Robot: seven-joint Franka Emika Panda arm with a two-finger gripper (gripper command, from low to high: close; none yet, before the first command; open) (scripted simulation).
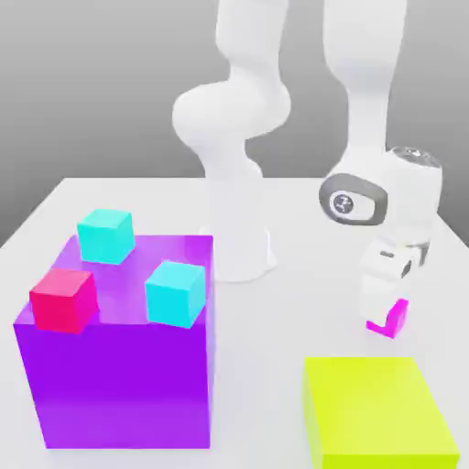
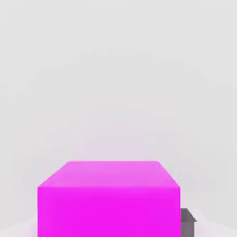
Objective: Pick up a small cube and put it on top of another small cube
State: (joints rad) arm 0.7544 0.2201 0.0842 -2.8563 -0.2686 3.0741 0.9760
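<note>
Sitting apart: two cyan cubes (image 1: 105, 234), one red-pink cube (image 1: 63, 299).
</note>
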